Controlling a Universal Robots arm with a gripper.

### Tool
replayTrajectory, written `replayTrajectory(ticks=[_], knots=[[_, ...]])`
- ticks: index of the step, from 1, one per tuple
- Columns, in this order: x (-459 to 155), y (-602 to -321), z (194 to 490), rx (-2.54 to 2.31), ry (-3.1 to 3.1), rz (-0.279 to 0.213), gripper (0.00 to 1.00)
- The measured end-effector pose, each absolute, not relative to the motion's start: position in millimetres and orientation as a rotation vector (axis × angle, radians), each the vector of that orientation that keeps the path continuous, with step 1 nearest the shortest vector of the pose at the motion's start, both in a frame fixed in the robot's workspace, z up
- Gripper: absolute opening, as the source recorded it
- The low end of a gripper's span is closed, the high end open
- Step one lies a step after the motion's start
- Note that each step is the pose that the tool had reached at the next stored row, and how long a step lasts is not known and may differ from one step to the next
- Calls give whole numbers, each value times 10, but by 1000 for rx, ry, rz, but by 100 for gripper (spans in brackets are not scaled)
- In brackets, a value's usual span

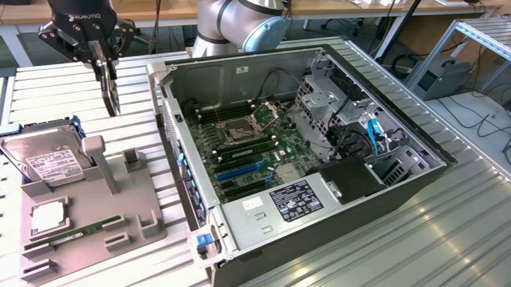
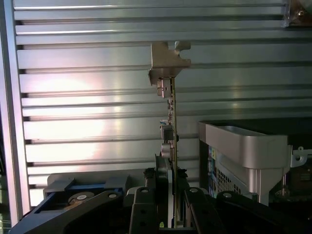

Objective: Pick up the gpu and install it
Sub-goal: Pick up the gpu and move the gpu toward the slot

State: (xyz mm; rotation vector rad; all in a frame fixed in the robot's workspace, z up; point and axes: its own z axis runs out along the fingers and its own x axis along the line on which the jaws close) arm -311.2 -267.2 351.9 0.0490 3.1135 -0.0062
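The pincer [image 1: 102,55] is clamped on the gpu [image 1: 112,89], holding it clear above the ribbed metal tabletop [image 1: 56,84], near the open computer case [image 1: 239,67]. The card hangs edge-down, probably so it can meet a motherboard slot. It is thin, flat and dark, with a silvery bracket [image 2: 168,56] at one end.
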Motion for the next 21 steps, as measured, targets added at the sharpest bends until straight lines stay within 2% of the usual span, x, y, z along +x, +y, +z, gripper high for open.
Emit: replayTrajectory(ticks=[6,12,16,21], knots=[[-3112,-2664,3519,49,3113,-5,27],[-3112,-2810,3520,49,3113,-5,27],[-3110,-2831,3675,49,3114,-6,27],[-3111,-2917,3696,49,3114,-5,27]])
